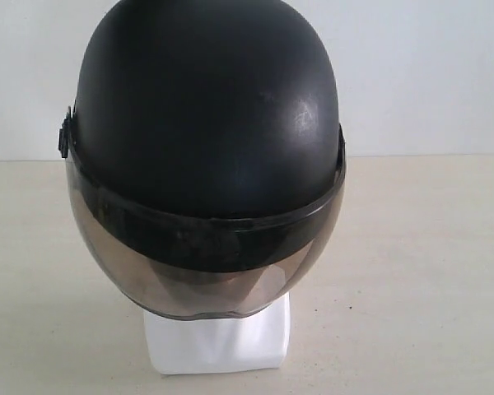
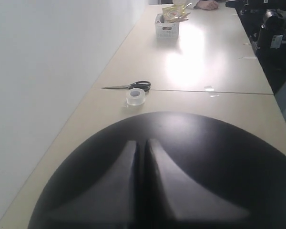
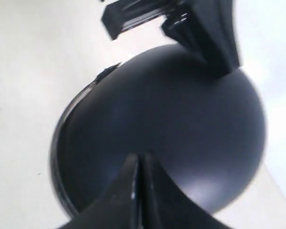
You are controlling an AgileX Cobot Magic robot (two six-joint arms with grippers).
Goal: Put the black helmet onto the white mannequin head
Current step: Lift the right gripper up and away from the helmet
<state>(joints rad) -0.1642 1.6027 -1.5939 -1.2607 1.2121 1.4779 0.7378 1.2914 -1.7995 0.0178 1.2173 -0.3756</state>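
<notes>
Black on black at your left gripper [image 2: 143,141]: its jaws are pressed together with nothing between them, and they hang close over the dome of the black helmet [image 2: 219,162]. You cannot tell whether the tips touch the shell. Past the dome, in the left wrist view, the pale desk [image 2: 205,62] runs along a white wall [image 2: 47,71]. On it lie black-handled scissors [image 2: 133,86] with a roll of clear tape [image 2: 136,97] just beside them. Well beyond those stands a white basket [image 2: 167,26].

In the middle of the exterior view you see the helmet seated on the white mannequin head [image 1: 218,341], which stands upright on the desk. The shell covers the crown and the smoky visor [image 1: 206,276] hangs down over the face, so only the blocky white neck base shows plainly below it.

Your right gripper [image 3: 139,160] also has its jaws closed against each other, pinching nothing, poised over the helmet's rounded shell. A blurred black arm part [image 3: 205,28] shows at the far side of the dome in that view; you cannot tell whether it touches.
</notes>
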